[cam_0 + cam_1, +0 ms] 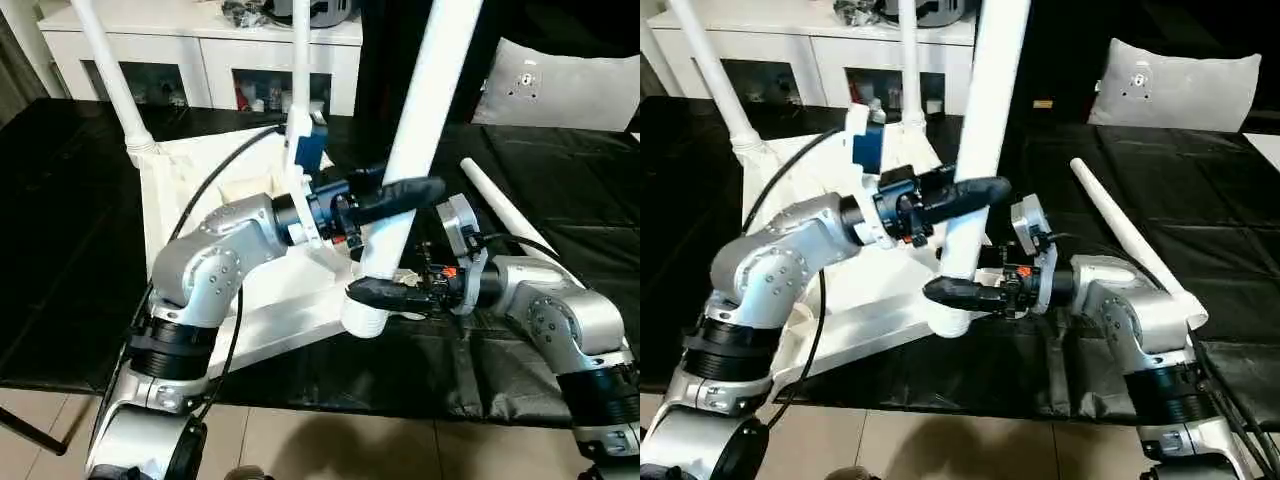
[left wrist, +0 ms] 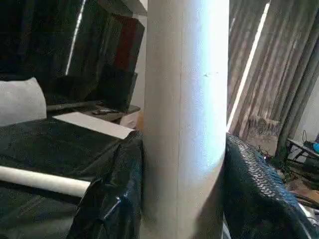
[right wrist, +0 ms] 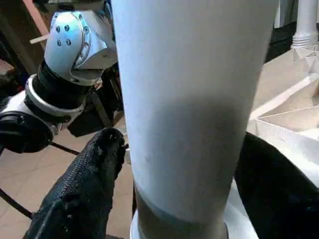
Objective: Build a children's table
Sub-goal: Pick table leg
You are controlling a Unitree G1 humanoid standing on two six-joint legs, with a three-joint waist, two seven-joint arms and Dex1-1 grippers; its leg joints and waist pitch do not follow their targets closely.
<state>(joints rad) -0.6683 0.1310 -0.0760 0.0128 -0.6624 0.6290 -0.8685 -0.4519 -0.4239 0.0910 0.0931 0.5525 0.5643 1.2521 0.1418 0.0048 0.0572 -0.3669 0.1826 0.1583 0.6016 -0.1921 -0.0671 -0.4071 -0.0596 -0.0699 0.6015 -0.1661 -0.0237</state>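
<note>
No lettering, label, brand mark or number can be read on any surface here; small printed items behind the glass doors of the white cabinet (image 1: 200,60) are too blurred to make out.

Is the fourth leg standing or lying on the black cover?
Lying. The loose leg rests flat on the black cover, apart from the tabletop.

Smooth white plastic leg (image 1: 415,150); glossy black crinkled table cover (image 1: 560,190).
</note>
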